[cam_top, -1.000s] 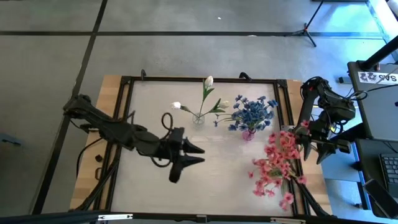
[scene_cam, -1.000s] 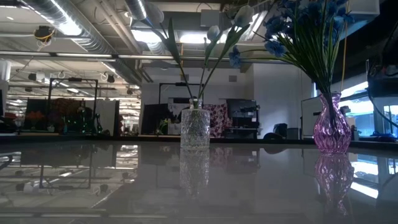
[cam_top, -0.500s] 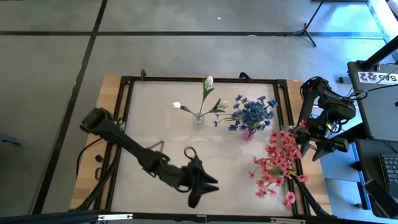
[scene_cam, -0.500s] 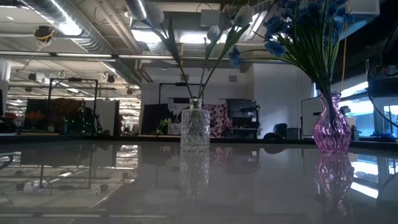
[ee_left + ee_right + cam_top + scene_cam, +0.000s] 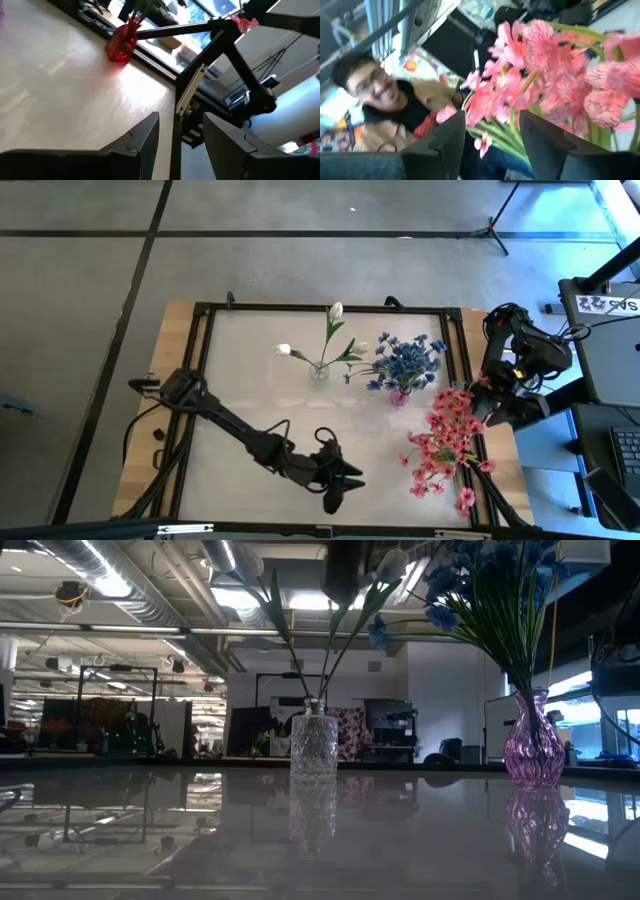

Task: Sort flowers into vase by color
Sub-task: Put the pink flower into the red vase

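Note:
White flowers (image 5: 330,340) stand in a clear vase (image 5: 314,745) at the far middle of the table. To their right, blue flowers (image 5: 403,361) stand in a purple vase (image 5: 532,752). Pink flowers (image 5: 445,442) fill a red vase (image 5: 120,45) near the right edge. My left gripper (image 5: 342,488) hangs open and bare near the table's front edge, left of the pink flowers. My right gripper (image 5: 497,410) stands open at the right edge, just beside the pink blooms (image 5: 535,65), which show past its fingers.
A black frame rail (image 5: 200,380) runs around the tabletop, and its right-hand rail (image 5: 197,82) lies ahead of my left gripper. A person (image 5: 380,100) sits beyond the table in the right wrist view. Bare tabletop (image 5: 250,390) lies left of the vases.
My left gripper has swung down and toward the table's near and right edges, rolling a little, and stays open. My right gripper has turned at the wrist without leaving its place. The flowers and vases have not moved.

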Controlling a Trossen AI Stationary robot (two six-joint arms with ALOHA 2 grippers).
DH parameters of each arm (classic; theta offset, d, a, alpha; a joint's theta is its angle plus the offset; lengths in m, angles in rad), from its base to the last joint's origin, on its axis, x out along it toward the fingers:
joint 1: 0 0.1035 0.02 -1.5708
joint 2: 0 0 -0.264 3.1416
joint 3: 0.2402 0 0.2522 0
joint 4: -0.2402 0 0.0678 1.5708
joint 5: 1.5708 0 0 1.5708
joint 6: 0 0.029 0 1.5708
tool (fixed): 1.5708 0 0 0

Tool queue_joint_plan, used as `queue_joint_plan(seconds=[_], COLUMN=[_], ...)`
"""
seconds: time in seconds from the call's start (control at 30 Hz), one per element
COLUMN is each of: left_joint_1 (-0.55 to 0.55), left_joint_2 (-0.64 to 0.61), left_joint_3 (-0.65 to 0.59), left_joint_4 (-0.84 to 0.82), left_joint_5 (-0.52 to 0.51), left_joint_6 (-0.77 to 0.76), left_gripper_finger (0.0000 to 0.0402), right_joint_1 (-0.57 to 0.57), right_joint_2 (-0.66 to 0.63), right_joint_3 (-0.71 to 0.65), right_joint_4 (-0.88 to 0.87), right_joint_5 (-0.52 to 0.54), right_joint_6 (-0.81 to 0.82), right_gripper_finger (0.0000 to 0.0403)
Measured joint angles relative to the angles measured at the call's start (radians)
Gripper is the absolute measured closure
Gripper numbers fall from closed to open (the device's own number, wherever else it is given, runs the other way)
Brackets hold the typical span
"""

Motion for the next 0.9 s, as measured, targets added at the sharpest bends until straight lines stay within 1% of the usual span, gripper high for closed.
queue_joint_plan(seconds=[0.23, 0.4, 0.5, 0.6, 0.7, 0.9], left_joint_1=[0.008, -0.005, -0.019, -0.03, -0.036, -0.037], left_joint_2=[0.089, 0.12, 0.121, 0.122, 0.122, 0.122], left_joint_3=[0.0, 0.0, 0.0, 0.0, 0.0, 0.0], left_joint_4=[0.257, 0.393, 0.398, 0.395, 0.397, 0.395], left_joint_5=[0.001, -0.011, -0.067, -0.102, -0.107, -0.108], left_joint_6=[0.004, 0.005, 0.007, 0.007, 0.007, 0.007], left_gripper_finger=[0.0255, 0.0255, 0.0255, 0.0255, 0.0255, 0.0255], right_joint_1=[0.0, 0.0, 0.0, 0.0, 0.0, 0.0], right_joint_2=[0.002, 0.002, 0.002, 0.002, 0.002, 0.002], right_joint_3=[0.001, 0.001, 0.001, 0.001, 0.001, 0.001], right_joint_4=[0.036, 0.036, 0.036, 0.036, 0.041, 0.059], right_joint_5=[0.145, 0.158, 0.174, 0.241, 0.328, 0.467], right_joint_6=[0.084, 0.209, 0.244, 0.276, 0.336, 0.378], right_gripper_finger=[0.0214, 0.0214, 0.0214, 0.0214, 0.0214, 0.0214])
